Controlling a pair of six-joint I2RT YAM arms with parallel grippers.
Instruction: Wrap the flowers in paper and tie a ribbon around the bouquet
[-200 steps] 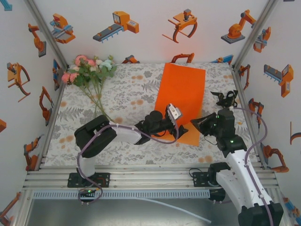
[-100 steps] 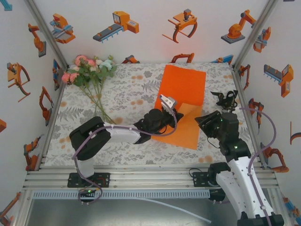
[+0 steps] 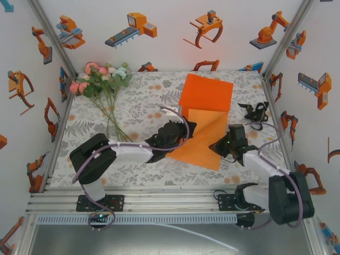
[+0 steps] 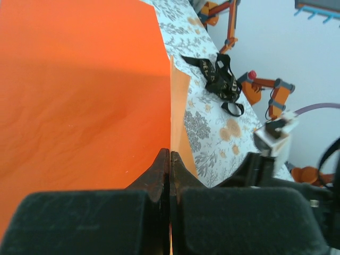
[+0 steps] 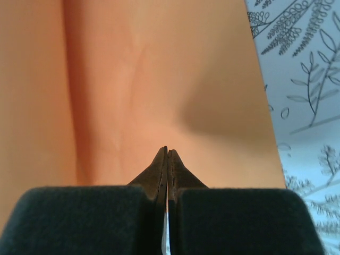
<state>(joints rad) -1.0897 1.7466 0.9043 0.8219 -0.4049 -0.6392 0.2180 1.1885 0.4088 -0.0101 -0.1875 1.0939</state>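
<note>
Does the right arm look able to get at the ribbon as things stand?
Probably yes: the ribbon lies uncovered on the table just beyond the right gripper, nothing between them; its shut jaws must open first.

Table point(image 3: 170, 201) wears a grey floral cover point(image 3: 141, 103); flowers point(image 3: 101, 79) lie at the far left corner, blooms toward the back wall, stems trailing nearward; orange paper point(image 3: 204, 141) sits centre-right, far part flat on the cover, near part raised; black ribbon point(image 3: 254, 111) lies heaped near the paper's right edge, apart from it.
</note>
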